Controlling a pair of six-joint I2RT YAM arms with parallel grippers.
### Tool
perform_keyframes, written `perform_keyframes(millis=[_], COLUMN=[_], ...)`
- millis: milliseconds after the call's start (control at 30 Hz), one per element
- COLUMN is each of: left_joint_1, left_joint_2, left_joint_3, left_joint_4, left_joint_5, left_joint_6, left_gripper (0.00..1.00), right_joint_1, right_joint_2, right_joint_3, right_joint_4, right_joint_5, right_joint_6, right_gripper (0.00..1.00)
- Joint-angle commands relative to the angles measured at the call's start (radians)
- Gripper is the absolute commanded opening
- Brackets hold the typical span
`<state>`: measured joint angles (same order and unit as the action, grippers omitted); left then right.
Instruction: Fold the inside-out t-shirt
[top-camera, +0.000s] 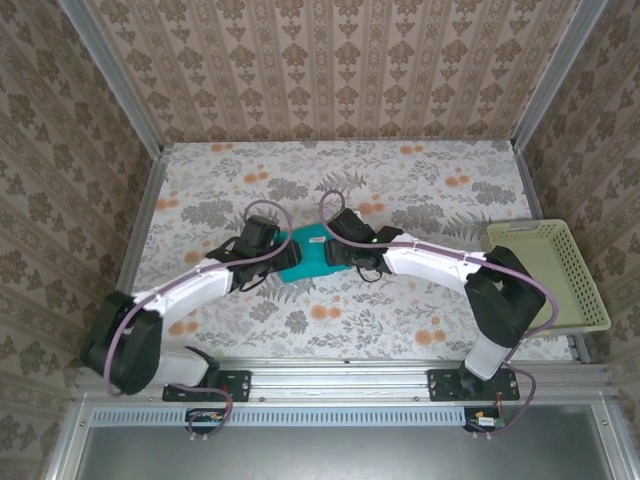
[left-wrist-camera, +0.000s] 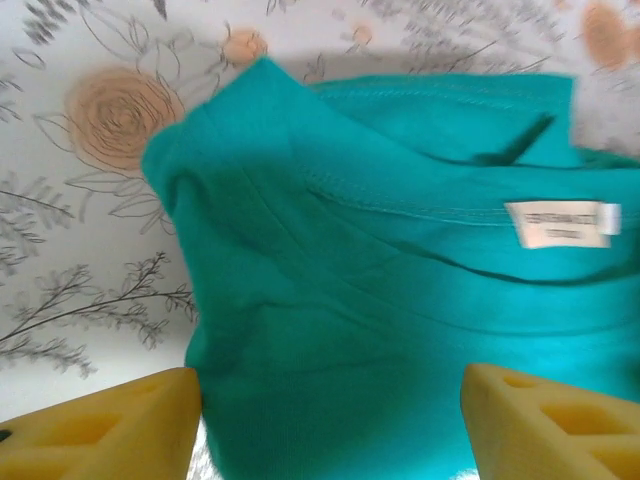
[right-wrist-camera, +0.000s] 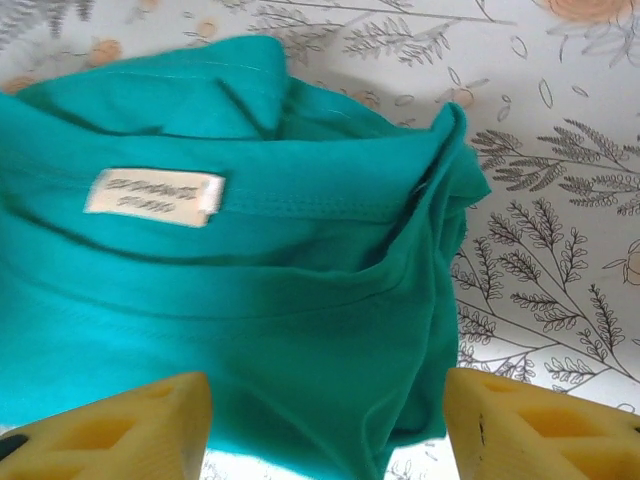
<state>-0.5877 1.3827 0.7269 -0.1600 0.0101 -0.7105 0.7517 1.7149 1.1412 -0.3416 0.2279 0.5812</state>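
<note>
Teal t-shirt (left-wrist-camera: 380, 300) lies bunched (label (left-wrist-camera: 560, 223) showing); left fingers (left-wrist-camera: 110, 425), right fingers (right-wrist-camera: 530, 430) spread.

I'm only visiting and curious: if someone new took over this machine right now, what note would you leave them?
Left gripper: open, over the left end of the t-shirt, holding nothing.
Right gripper: open, over its right end, holding nothing.
T-shirt: a compact teal bundle in the middle of the table, between the arms, with the neck label and seams facing up.
Basket: at the table's right edge, apart from the shirt.
Done: shirt gathered into a small bundle.
Left: the edges look rumpled, so the fold may need tidying.
</note>
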Motion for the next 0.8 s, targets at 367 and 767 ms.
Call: perform_keyframes(millis=[367, 767], left_joint_1=[0.046, 0.235], left_joint_2=[0.094, -0.517], left_joint_3=[0.089, -0.110], left_joint_4=[0.036, -0.223], left_joint_5=[0.069, -0.123], left_joint_6=[0.092, 0.128], left_gripper=[0.72, 0.95], right_joint_1=[-0.108, 0.116], right_joint_2=[0.046, 0.063], right_joint_3=[-0.058, 0.182], right_joint_4=[0.030, -0.155], right_joint_5=[0.034, 0.121], right_joint_6=[0.042, -0.010], right_gripper=[0.59, 0.96])
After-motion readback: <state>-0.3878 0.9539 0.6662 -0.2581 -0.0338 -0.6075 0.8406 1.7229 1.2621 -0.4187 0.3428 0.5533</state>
